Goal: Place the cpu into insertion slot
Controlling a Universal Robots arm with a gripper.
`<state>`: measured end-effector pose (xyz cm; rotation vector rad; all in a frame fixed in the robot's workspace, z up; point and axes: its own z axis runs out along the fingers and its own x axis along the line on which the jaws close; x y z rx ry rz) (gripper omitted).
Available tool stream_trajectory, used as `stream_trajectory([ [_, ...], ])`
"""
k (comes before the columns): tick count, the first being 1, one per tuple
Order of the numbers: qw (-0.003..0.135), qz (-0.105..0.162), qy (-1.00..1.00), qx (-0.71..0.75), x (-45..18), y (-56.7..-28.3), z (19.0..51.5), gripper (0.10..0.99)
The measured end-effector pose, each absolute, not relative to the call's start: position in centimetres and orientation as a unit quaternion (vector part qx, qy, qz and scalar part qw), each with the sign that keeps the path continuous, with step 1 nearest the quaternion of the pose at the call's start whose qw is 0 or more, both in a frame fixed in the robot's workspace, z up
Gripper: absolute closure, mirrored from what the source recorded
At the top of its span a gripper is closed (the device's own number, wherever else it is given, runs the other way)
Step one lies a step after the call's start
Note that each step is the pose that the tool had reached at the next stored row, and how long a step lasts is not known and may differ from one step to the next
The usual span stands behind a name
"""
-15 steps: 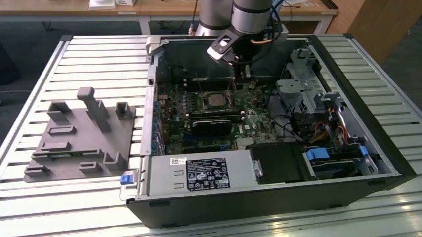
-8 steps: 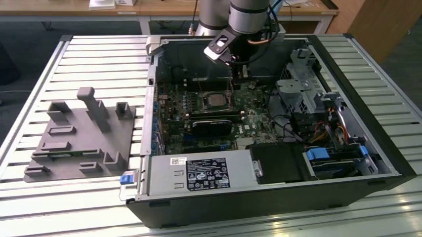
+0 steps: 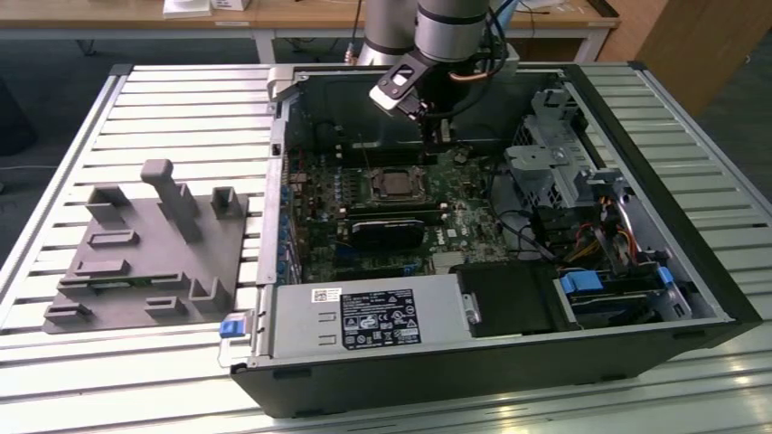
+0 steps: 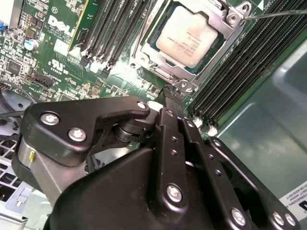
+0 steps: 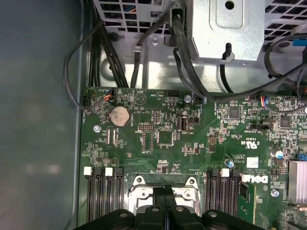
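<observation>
Both fingers [image 4: 172,139] of the claw [image 4: 169,96] are clenched together, empty; the cpu [image 4: 189,33] lies in the slot [image 4: 229,28], one slot corner cut off at the picture's edge.

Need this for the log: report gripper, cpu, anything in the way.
Gripper shut, empty. Cpu lying in insertion slot. Nothing in the way.

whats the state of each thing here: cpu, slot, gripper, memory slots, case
cpu: seated flat in the insertion slot, metal face up
insertion slot: filled, its bracket rim around the chip
gripper: jaws shut, holding nothing, beside the slot and clear of the cpu
memory slots: one holds a memory stick, the others empty
computer case: lying on its side, side panel off
</observation>
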<state>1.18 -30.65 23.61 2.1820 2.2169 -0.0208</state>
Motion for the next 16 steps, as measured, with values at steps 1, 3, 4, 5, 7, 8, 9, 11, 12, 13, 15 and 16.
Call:
stream_trajectory([
  [1,0.015,-0.007,0.713,0.701,1.16,-30.65,23.61,0.98],
  [3,0.015,-0.007,0.713,0.701,1.13,-30.65,23.6,0.98],
  [4,0.015,-0.007,0.713,0.701,1.11,-30.65,23.6,0.98],
  [5,0.015,-0.007,0.713,0.701,1.1,-30.65,23.6,0.98],
  [7,0.015,-0.007,0.713,0.701,1.07,-30.65,23.58,0.98],
  [8,0.016,-0.007,0.713,0.701,1.06,-30.65,23.57,0.98],
  [9,0.016,-0.007,0.713,0.701,1.05,-30.65,23.56,0.98],
  [11,0.016,-0.007,0.713,0.701,1.04,-30.65,23.54,0.98],
  [12,0.015,-0.007,0.713,0.701,1.04,-30.65,23.51,0.98],
  [13,0.015,-0.007,0.713,0.701,1.03,-30.65,23.47,0.98],
  [15,0.015,-0.007,0.713,0.701,0.92,-30.69,23.35,0.98],
  [16,0.014,-0.008,0.713,0.701,0.78,-30.72,23.26,0.98],
])
